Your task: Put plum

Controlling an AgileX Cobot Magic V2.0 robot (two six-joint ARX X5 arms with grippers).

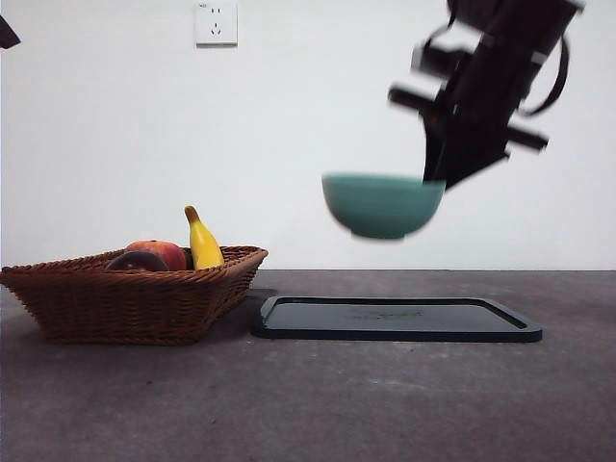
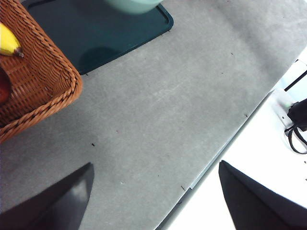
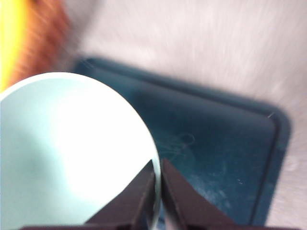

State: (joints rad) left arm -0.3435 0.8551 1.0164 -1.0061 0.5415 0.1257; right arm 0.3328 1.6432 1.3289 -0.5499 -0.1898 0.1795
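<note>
Glossy, firm-looking plum point(image 1: 137, 260) in the basket point(image 1: 125, 303) probably slips, so grip its widest part; right gripper point(image 3: 158, 184) fingers pinch the bowl point(image 1: 382, 204) rim, left gripper point(image 2: 153, 191) fingers wide, empty.

We see a plain white wall point(image 1: 308, 115) filling the whole background, evenly lit. A white power outlet point(image 1: 216, 22) sits high on that wall. Below the outlet, the wall meets a grey, matte table surface point(image 1: 308, 404) along a straight horizontal line. In the left wrist view, the table's edge point(image 2: 225, 148) runs diagonally, and beyond it, far from the outlet, lie a white floor area point(image 2: 259, 158) and black cables point(image 2: 298, 125).
</note>
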